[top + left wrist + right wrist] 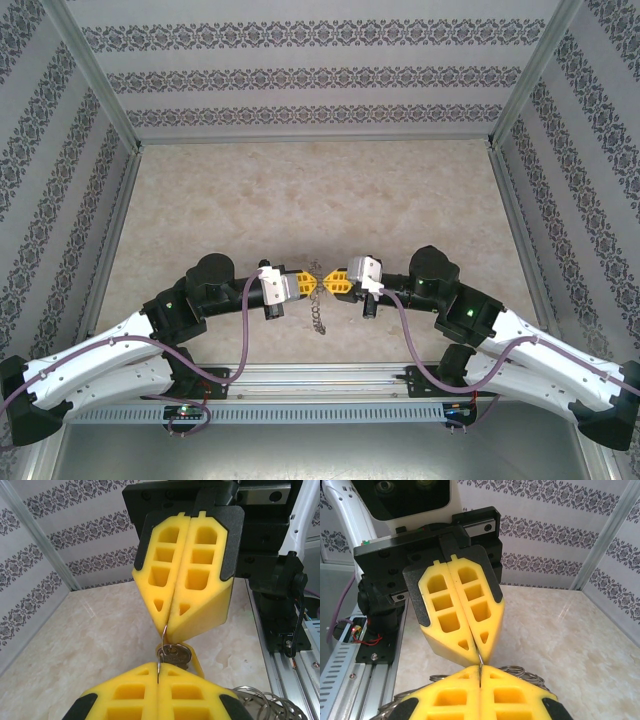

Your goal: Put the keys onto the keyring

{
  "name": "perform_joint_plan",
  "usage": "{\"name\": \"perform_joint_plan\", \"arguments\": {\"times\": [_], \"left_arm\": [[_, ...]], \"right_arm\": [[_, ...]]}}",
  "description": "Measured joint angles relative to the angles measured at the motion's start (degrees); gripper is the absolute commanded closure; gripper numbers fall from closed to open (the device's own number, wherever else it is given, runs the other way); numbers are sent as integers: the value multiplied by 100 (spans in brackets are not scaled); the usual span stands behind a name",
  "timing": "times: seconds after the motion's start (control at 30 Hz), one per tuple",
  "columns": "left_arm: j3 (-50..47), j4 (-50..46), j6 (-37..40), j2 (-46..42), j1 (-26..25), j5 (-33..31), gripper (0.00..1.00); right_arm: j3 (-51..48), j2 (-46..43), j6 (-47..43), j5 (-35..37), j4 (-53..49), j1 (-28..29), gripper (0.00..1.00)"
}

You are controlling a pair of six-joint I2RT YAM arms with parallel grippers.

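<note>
**Both hands pinched on the keyring, tip to tip**

The left hand (310,284) and the right hand (330,283) meet nose to nose over the near middle of the worktop (300,190). Each has its yellow fingers pressed together with no gap. The keyring (318,312) is strung between them. In both wrist views one thin wire turn of it runs from the seam of one hand straight into the seam of the other, so each hand looks clamped on that same strand. The rest of the ring trails away from the fingertips towards the near edge in a limp, chain-like string. It hangs free above the worktop.

A key (174,655) sits just beside the wire between the fingertips. It appears to hang on the wire, though the join is partly hidden.

By its look the keyring is light, floppy and slippery: thin metal that will swing and twist rather than hold a shape. The soft foam pads suit it, but the grip should stay on a single wire turn, close to where the key must pass. If the two hands pull apart too hard, the wire could slip out or bend.
</note>
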Motion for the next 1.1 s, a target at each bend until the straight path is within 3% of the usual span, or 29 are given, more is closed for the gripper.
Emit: {"name": "perform_joint_plan", "arguments": {"times": [1.1], "left_arm": [[-2, -11, 0, 0, 0, -7, 100]], "right_arm": [[-76, -39, -15, 72, 92, -2, 100]]}}
